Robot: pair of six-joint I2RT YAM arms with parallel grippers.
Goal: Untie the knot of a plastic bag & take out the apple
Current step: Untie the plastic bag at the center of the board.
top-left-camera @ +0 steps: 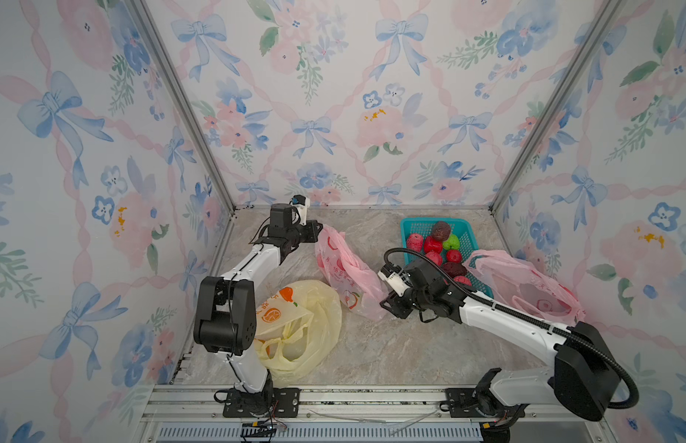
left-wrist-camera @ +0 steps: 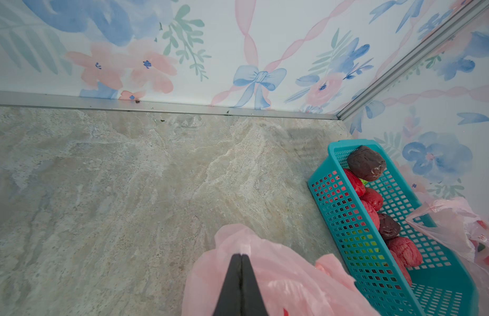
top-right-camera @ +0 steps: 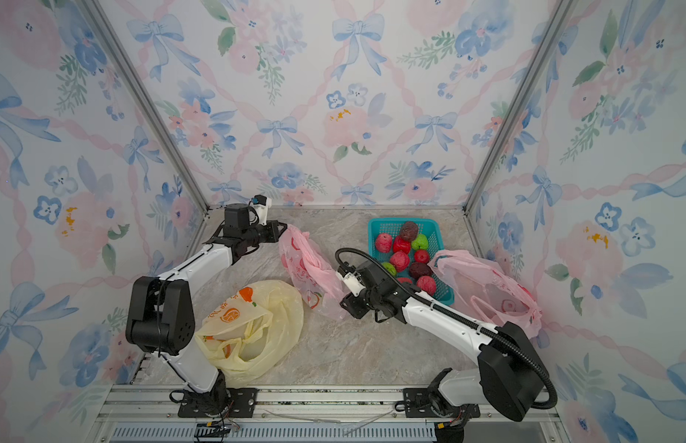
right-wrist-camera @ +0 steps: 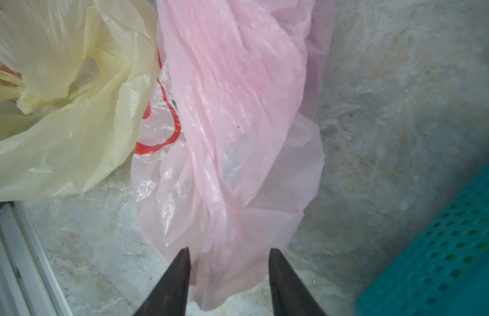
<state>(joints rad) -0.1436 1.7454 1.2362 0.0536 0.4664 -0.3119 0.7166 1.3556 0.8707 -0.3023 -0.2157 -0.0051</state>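
right gripper (right-wrist-camera: 228,273) sits with its jaws spread around the bottom of the pink bag (right-wrist-camera: 237,136), not pinching it. at the bag's far end i see my left gripper (left-wrist-camera: 241,258) pressed together on the plastic.

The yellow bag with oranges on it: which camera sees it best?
A top view: the whole yellow bag shows, orange prints too, partly behind the left arm. The right wrist view shows only part of it. The left wrist view misses it.
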